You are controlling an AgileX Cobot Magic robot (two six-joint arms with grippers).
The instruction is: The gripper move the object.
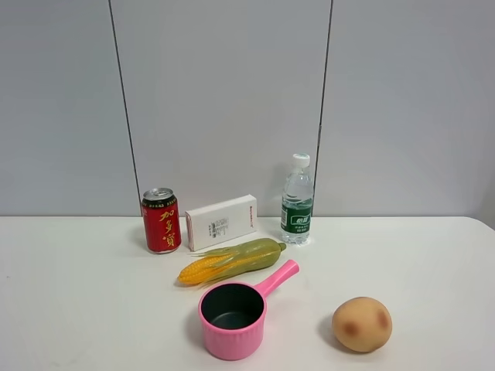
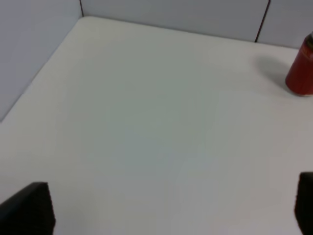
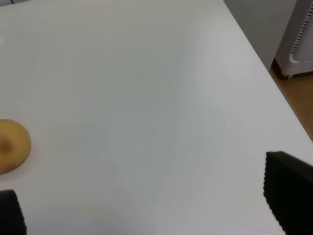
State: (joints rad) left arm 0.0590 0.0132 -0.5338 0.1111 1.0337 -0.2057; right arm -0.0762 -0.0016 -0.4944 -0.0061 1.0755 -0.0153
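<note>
Corn cob (image 1: 230, 261) lies on the worktop (image 1: 93, 301) just behind the pink pot (image 1: 233, 318), so a low approach could clip its handle; both end effectors (image 2: 171, 208) (image 3: 146, 205) spread wide, holding nothing.

left claw (image 2: 166, 208): fingers spread wide, nothing between | right claw (image 3: 146, 208): fingers spread wide, nothing between

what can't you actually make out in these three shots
- Exterior high: neither arm is in frame; the print on the white box is too small to read.
- Left wrist: the red can is cut by the frame edge and blurred; the corn cob is out of shot.
- Right wrist: the potato is cropped and soft; only parts of the fingertips show.
</note>
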